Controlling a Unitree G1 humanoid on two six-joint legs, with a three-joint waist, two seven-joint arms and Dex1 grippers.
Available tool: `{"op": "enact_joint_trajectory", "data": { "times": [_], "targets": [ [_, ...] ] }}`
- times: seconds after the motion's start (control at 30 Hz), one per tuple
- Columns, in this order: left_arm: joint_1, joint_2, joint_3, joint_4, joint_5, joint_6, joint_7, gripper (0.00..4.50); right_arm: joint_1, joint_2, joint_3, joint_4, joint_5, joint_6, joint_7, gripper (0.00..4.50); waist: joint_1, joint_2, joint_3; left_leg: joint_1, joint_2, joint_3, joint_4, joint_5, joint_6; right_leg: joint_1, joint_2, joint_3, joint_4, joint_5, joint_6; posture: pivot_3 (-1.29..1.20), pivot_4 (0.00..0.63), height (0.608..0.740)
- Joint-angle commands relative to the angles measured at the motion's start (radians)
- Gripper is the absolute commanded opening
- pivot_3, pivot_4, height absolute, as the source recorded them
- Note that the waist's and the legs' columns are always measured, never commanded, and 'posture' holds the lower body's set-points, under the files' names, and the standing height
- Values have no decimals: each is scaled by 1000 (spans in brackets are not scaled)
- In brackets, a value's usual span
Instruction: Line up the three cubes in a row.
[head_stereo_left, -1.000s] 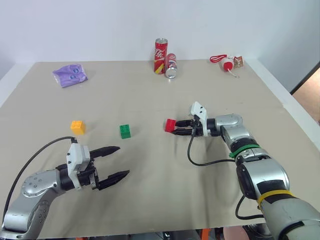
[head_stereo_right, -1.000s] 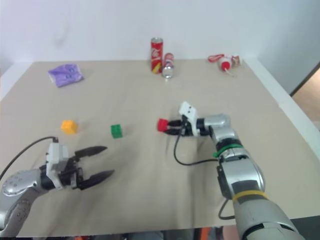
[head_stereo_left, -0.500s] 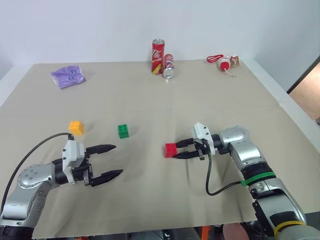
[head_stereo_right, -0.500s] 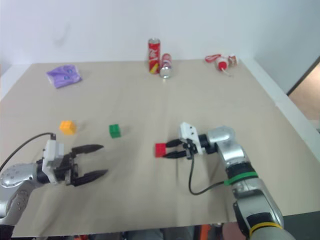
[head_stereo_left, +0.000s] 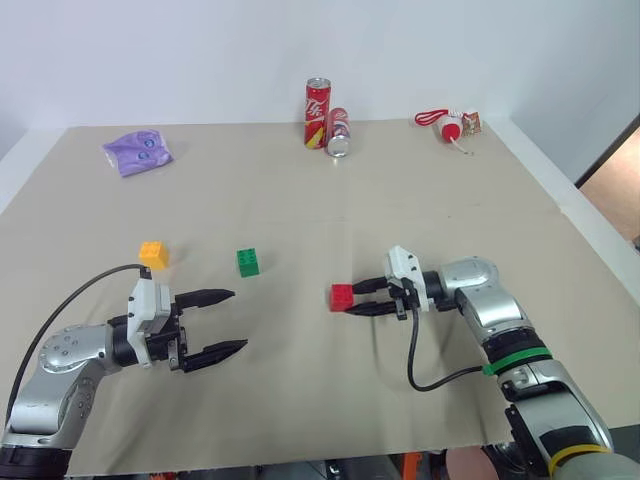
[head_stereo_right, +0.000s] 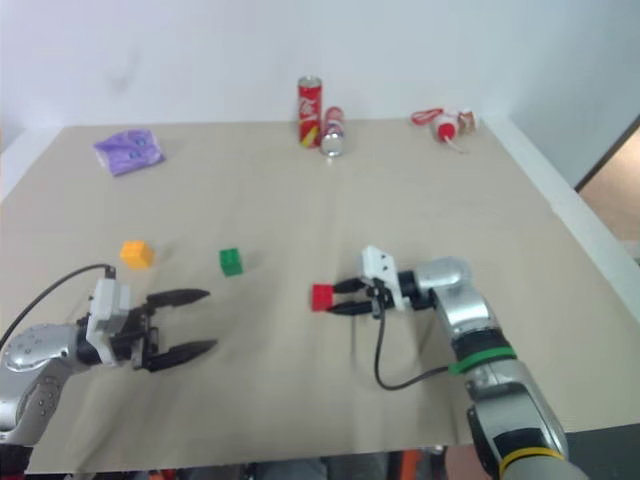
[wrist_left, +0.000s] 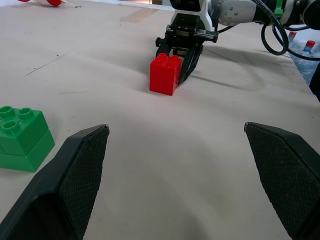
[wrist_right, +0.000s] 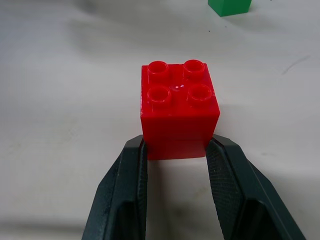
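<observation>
My right gripper (head_stereo_left: 358, 301) is shut on the red cube (head_stereo_left: 342, 297), its fingers (wrist_right: 127, 175) pinching the cube's lower sides, low over the beige table (head_stereo_left: 300, 400). The green cube (head_stereo_left: 248, 262) sits to the left of it and a little farther back. Further left lies the orange-yellow cube (head_stereo_left: 153, 254), roughly level with the green one. My left gripper (head_stereo_left: 238, 320) stands open near the front left with nothing between its fingers, pointing right toward the red cube (wrist_left: 165, 74), and the green cube (wrist_left: 22, 137) lies off to its side.
One red soda can (head_stereo_left: 319, 100) stands at the back edge with a second can (head_stereo_left: 338, 132) lying beside it. A purple bag (head_stereo_left: 138, 152) lies back left, and a red-and-white corded toy (head_stereo_left: 455, 126) back right. The table's right edge (head_stereo_left: 590, 235) runs diagonally.
My right gripper has drawn the red cube toward the near side of the table, out of the line of the green and orange-yellow cubes. The left gripper has stayed put.
</observation>
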Motion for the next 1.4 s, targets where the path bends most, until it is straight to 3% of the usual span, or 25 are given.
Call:
{"op": "enact_joint_trajectory", "data": {
  "times": [0.03,0.37,1.13,1.2,1.33,1.4],
  "targets": [
    [4,-1,6,-25,-9,-8,4,4500,-48,-41,-29,55,-9,-31,26,1147,0,0,0,0,0,0,0,0,0,0,0,0,0,0,0,0,150,740],
    [26,-4,14,-59,-22,7,29,4500,-93,-107,-45,162,-11,-82,91,1147,0,0,0,0,0,0,0,0,0,0,0,0,0,0,0,0,150,740],
    [27,-41,11,90,10,-114,-47,4500,-101,-45,-27,178,-42,-96,67,1147,-5,0,0,1,2,0,0,0,0,0,2,0,0,0,-1,0,150,740],
    [25,-42,11,95,12,-118,-47,4500,-108,-41,-26,198,-54,-109,57,2178,-5,0,0,1,2,0,0,0,0,0,2,0,0,0,-1,0,150,740],
    [21,-43,10,100,14,-123,-44,4500,-119,-33,-32,225,-67,-120,48,3612,-7,-1,-1,2,2,1,0,0,0,0,2,1,0,1,-1,0,150,740],
    [19,-44,9,101,14,-125,-42,4500,-123,-37,-33,232,-71,-116,55,4124,-10,-1,-1,3,3,2,1,0,0,0,2,1,0,2,-1,0,150,740]
  ]
}}
